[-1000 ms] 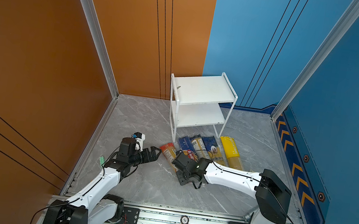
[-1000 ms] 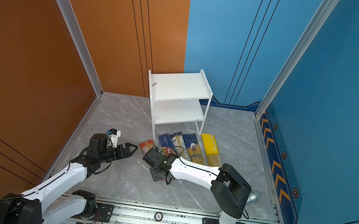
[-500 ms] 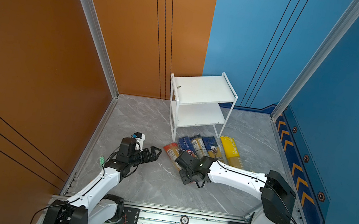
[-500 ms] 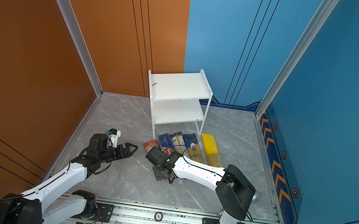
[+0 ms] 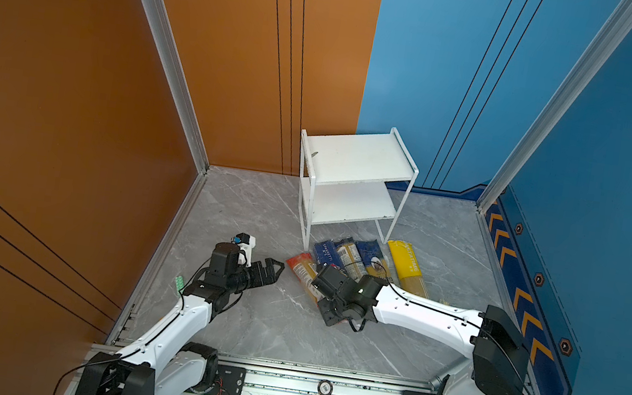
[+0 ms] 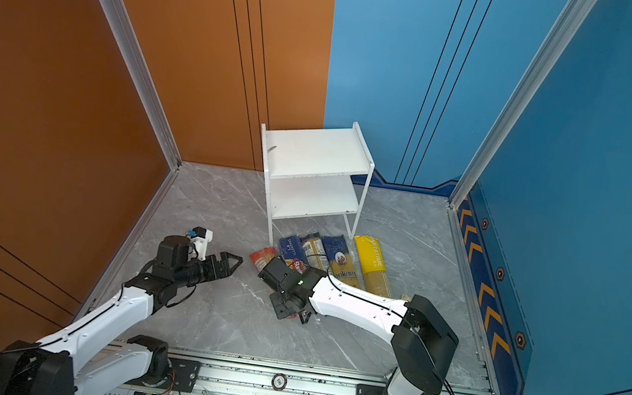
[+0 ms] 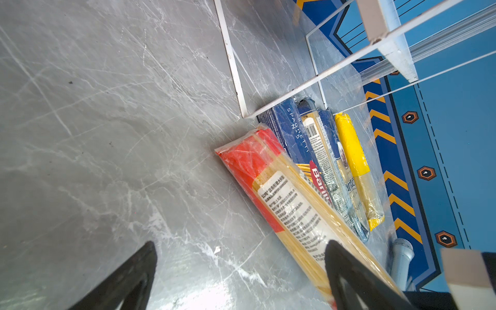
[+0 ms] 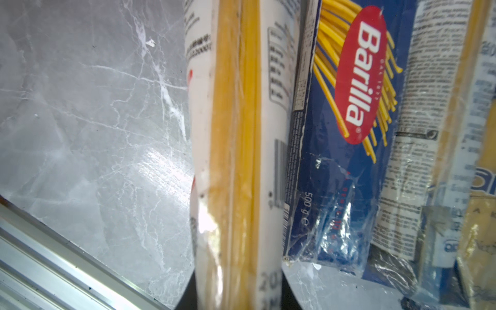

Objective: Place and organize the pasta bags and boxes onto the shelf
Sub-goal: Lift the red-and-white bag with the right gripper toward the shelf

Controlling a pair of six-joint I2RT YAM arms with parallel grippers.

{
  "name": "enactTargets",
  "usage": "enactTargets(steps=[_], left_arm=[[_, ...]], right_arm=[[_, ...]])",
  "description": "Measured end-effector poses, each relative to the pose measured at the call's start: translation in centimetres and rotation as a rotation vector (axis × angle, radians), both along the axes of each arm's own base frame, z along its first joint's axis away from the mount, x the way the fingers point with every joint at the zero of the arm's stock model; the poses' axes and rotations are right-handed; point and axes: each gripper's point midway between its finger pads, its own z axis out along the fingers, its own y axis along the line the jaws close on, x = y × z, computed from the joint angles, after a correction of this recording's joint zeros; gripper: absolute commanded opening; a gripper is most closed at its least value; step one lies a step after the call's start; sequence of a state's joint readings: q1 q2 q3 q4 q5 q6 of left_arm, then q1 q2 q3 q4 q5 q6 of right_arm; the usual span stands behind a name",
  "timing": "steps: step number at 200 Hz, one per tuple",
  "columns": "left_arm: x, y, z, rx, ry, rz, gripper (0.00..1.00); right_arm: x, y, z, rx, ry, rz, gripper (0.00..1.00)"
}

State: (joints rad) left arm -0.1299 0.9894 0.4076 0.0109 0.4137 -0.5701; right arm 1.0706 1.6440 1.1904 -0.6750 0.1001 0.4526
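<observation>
Axis of the red-ended clear spaghetti pack ran lengthwise along the counter from the right gripper, clamped on its near end, toward the shelf, with the left gripper gaping wide and empty just beside its far red end.

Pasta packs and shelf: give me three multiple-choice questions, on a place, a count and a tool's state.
1. Relative to the shelf, the pasta packs lie: A) on top board B) on lower board C) on the floor before it
2. How many packs? A) three B) five C) seven
3. The left tool is: A) open, empty B) shut on a pack C) out of view
C: both boards are bare. B: five lie side by side. A: its fingers stand apart, nothing between.
</observation>
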Motion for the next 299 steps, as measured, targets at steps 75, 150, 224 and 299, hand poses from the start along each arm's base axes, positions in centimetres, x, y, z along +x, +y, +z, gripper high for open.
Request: enactTargets(steps=[75,150,224,299], left_arm=[[0.0,0.0,0.0,0.0,0.0,0.0,0.98],[0.0,-0.2,0.4,-0.031,0.002,0.005,0.98],[0.2,-0.4,1.0,-0.07,-0.005,0.011,0.98],[0.3,-0.4,1.8,-0.116,-0.009,0.028,0.98]], right_arm=[[-0.1,-0.3,0.7,0.006,-0.005,0.004,0.0],[-0.4,-1.1,3.9,0.063,-0.035,-0.005,0.0],[-0.4,-1.5,7.7,0.126,-0.066,-0.026,0.0],[-1.4,-3.6,13.1,0.213,-0.119,-0.032,0.0]])
